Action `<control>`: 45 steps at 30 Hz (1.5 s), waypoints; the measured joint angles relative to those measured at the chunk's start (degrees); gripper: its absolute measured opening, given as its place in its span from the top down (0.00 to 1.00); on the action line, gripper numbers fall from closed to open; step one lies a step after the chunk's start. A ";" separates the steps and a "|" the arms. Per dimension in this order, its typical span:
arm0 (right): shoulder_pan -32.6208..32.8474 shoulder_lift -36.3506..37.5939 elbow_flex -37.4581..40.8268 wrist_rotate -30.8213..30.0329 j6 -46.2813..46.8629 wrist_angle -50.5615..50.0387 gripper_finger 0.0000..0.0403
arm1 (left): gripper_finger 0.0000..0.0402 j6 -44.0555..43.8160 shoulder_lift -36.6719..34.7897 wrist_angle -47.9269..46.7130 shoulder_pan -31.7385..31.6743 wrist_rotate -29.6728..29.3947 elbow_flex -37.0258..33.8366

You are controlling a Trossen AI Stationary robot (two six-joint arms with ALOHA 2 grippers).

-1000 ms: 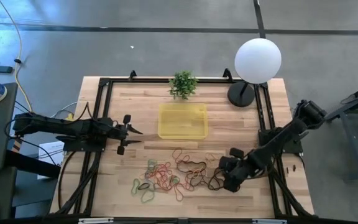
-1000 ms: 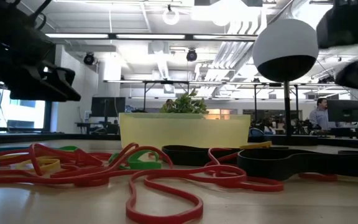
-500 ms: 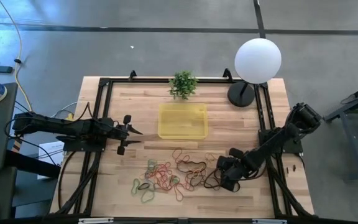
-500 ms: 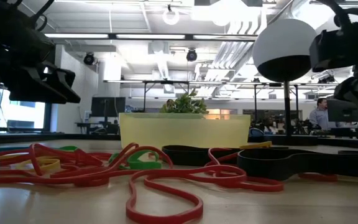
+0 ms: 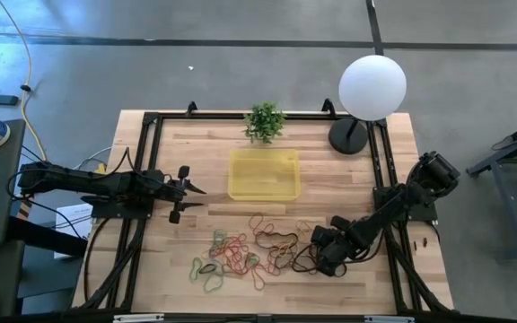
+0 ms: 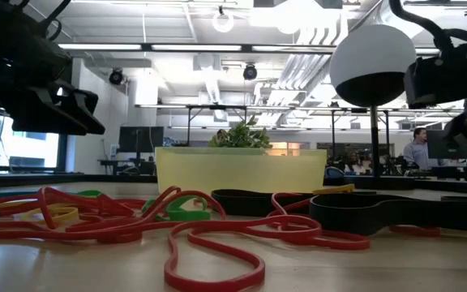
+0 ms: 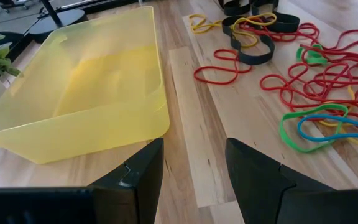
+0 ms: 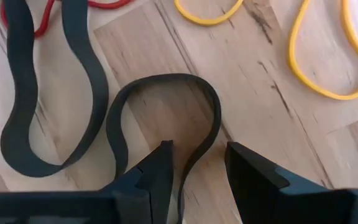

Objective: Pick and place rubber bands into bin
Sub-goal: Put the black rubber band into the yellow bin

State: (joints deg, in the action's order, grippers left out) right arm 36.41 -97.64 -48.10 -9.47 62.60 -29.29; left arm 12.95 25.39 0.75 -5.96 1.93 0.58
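Many rubber bands (image 5: 249, 251) in red, green, yellow and black lie in a loose pile on the wooden table, near its front edge. The yellow bin (image 5: 264, 173) stands beyond them at mid-table. My right gripper (image 5: 317, 258) hangs open, pointing down, over the black bands at the pile's right end. In its wrist view my right gripper (image 8: 197, 155) has one strand of a black band's loop (image 8: 211, 118) running between its fingers, and the band lies flat on the wood. My left gripper (image 5: 187, 193) waits open left of the bin, and its wrist view, with the gripper (image 7: 194, 174) at the bottom, looks at the bin (image 7: 86, 93).
A small potted plant (image 5: 265, 121) stands behind the bin. A lamp with a white globe (image 5: 372, 87) is at the far right corner. Black frame rails (image 5: 380, 170) run along the table's sides. A strip of bare wood (image 5: 240, 211) separates bin and pile.
My right gripper has sunk toward the black bands at the pile's right end and drifted slightly toward the table's left edge, still open. The bands have not moved.
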 joint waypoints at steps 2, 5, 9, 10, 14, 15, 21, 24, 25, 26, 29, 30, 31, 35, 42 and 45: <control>0.24 -0.03 0.00 -0.64 0.30 -0.35 0.69 | 0.60 0.00 0.00 0.00 0.00 0.00 0.00; 0.79 0.41 0.04 -1.98 -0.80 -0.88 0.79 | 0.60 0.00 0.00 0.00 0.00 0.00 0.00; 1.22 1.26 0.16 -3.94 -2.23 -0.80 0.97 | 0.60 -0.02 0.00 0.00 0.00 -0.02 0.00; 1.32 1.43 0.25 -4.56 -2.70 -0.88 0.98 | 0.60 -0.02 0.00 0.00 -0.02 -0.01 0.00; 1.53 2.30 0.37 -7.39 -2.88 -1.58 0.96 | 0.60 -0.02 0.00 0.00 0.00 -0.01 0.00; 1.50 2.54 0.35 -8.02 -3.04 -1.54 0.98 | 0.60 -0.02 0.00 0.00 -0.01 -0.02 0.00; 0.46 6.00 -1.41 -11.97 -5.50 -5.13 0.99 | 0.60 -0.42 0.00 0.00 0.00 -0.02 0.00; -0.37 7.81 -5.57 -15.66 -9.27 -11.27 0.99 | 0.60 -0.83 0.00 0.00 0.00 -0.08 0.00; -0.75 8.29 -7.39 -17.29 -10.70 -13.58 0.99 | 0.60 -0.85 0.00 -0.01 0.00 -0.22 0.00; -1.26 8.79 -9.67 -19.10 -12.52 -16.15 0.99 | 0.60 -1.00 0.00 0.00 0.00 -0.41 0.00; -3.35 9.57 -16.91 -24.91 -19.61 -22.52 0.99 | 0.60 -1.29 0.00 0.00 0.00 -1.34 0.00; -4.24 9.71 -19.23 -27.21 -22.38 -23.81 0.99 | 0.60 -1.31 0.00 0.00 -0.02 -1.53 0.00; -5.27 9.87 -21.48 -29.45 -25.25 -24.71 0.99 | 0.60 -1.33 0.00 0.08 -0.02 -1.53 0.00; -10.53 10.00 -28.75 -36.42 -38.51 -24.31 0.99 | 0.60 -1.31 0.00 1.30 0.00 -1.54 0.00; -23.63 10.00 -28.31 -34.77 -55.72 -11.35 1.00 | 0.60 -0.94 0.00 2.81 0.00 -1.53 0.00; -29.77 9.99 -23.37 -30.22 -58.82 -4.10 1.00 | 0.60 -0.94 0.00 2.84 0.00 -1.53 0.00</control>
State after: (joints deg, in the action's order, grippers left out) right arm 6.64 -87.64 -71.46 -39.69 3.77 -33.39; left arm 12.01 25.39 3.60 -5.96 0.40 0.58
